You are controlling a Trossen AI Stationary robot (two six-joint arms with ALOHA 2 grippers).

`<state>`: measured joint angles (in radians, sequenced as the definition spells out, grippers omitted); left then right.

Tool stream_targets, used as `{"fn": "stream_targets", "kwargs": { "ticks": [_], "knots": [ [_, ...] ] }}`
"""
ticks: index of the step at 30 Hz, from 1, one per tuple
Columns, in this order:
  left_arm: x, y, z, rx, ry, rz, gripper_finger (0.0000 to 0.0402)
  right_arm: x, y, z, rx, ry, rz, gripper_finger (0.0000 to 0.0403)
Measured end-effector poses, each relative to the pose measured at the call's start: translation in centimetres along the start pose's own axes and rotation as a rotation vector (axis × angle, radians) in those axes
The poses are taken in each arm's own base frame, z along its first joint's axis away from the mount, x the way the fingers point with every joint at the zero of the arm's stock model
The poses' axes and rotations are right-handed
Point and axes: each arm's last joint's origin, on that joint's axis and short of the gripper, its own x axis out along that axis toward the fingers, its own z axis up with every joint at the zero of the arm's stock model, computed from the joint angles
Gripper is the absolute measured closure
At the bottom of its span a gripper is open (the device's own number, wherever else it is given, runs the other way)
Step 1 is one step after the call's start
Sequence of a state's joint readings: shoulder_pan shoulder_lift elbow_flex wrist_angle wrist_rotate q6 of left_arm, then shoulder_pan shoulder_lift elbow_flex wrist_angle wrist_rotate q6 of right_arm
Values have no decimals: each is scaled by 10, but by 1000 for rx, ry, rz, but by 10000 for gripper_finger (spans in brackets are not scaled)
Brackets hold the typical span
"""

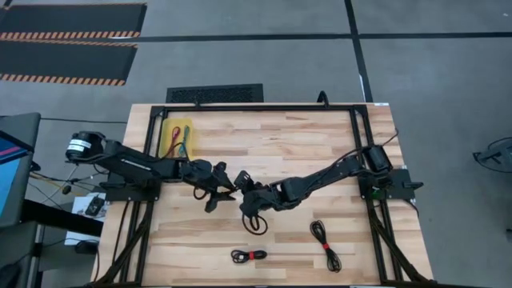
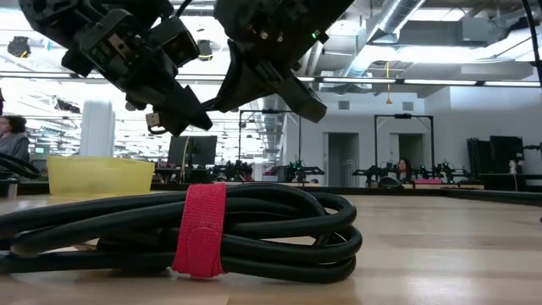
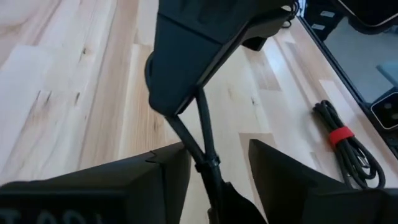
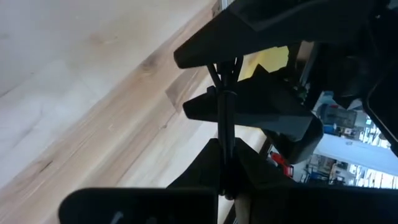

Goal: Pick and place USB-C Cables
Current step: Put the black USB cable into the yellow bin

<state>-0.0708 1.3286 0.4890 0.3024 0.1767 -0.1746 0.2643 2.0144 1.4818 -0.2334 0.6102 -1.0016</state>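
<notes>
High view: both arms meet mid-table, right pincer (image 1: 242,194) pinching plain black cable (image 1: 254,220), left pincer (image 1: 226,192) spread.

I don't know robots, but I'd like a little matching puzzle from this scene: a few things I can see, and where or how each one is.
Things:
1. yellow tray
2. plain black cable
3. left gripper
4. rightmost red-tied cable

States:
A. lying loose on the wood near the table's front edge
B. holds a red and a teal cable
C. fingers apart, either side of a cable
D. pinched by the right gripper at mid-table

Pairs: 1-B, 2-D, 3-C, 4-A
</notes>
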Motion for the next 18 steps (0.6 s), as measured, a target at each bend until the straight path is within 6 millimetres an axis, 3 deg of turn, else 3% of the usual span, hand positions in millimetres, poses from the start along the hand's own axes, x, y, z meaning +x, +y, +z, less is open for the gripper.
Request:
{"fn": "stream_targets", "kwargs": {
  "ticks": [8,14,18],
  "knots": [
    [-1,1,2,-3,-7,23,329,-2,1,0,-12,7,10,375],
    [-3,7,3,-26,-14,46,351,-1,1,-1,-8,11,11,373],
    [-3,9,4,-24,-17,56,367,1,-1,-3,110,16,4,364]
  ]
}}
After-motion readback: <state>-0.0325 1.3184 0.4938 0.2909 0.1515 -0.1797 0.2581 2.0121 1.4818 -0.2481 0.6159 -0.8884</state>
